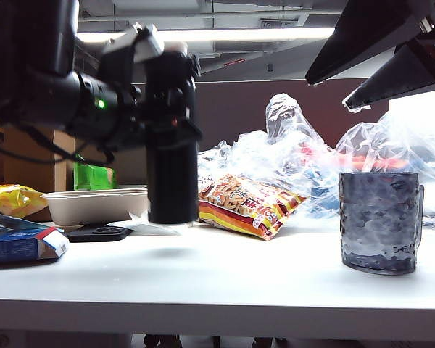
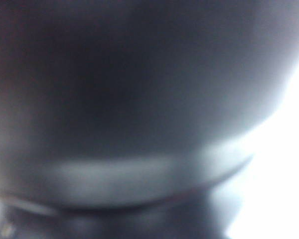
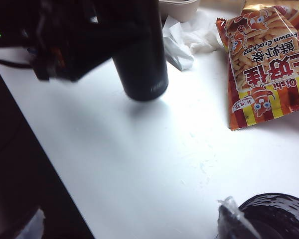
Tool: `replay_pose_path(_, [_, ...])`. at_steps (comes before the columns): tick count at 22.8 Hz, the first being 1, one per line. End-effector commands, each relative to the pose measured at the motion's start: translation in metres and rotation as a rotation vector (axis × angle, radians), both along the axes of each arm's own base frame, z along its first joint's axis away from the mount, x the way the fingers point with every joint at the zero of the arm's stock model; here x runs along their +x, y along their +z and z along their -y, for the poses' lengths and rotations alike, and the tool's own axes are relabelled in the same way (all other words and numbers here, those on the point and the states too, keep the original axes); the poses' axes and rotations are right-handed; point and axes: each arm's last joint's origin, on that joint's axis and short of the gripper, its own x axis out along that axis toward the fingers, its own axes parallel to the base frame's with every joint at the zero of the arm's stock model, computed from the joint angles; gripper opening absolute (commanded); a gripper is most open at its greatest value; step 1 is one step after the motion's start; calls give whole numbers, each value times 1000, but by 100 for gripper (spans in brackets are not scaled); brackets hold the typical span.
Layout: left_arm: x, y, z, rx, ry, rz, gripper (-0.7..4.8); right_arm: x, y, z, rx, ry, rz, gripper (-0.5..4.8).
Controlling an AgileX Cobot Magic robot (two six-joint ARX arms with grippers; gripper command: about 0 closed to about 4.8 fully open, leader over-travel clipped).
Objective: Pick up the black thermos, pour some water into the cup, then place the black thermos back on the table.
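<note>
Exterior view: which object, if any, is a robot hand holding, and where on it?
The left hand holds the black thermos around its upper body.

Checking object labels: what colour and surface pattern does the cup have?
Dark grey-blue, with a mottled, dimpled, hammered look; the cup shows best in the exterior view.
</note>
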Motion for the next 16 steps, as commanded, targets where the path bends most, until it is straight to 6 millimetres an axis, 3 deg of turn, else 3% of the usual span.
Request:
replay_pose_path(1, [4, -3, 4, -69, -10, 36, -5, 1, 3, 0, 2, -12, 17, 479])
replay_pose_path(10, [8, -29, 6, -28, -15, -78, 3, 0, 2, 0, -6, -21, 12, 479])
replay_pose_path(12, [8, -28, 7, -33, -16, -70, 35, 0, 1, 0, -11, -20, 3, 479])
replay_pose_path(15, [8, -26, 7, -41, -16, -56, 36, -1, 0, 1, -22, -17, -7, 479])
replay_pose_path(16, [8, -26, 7, -43, -19, -54, 132, -1, 0, 1, -22, -17, -7, 479])
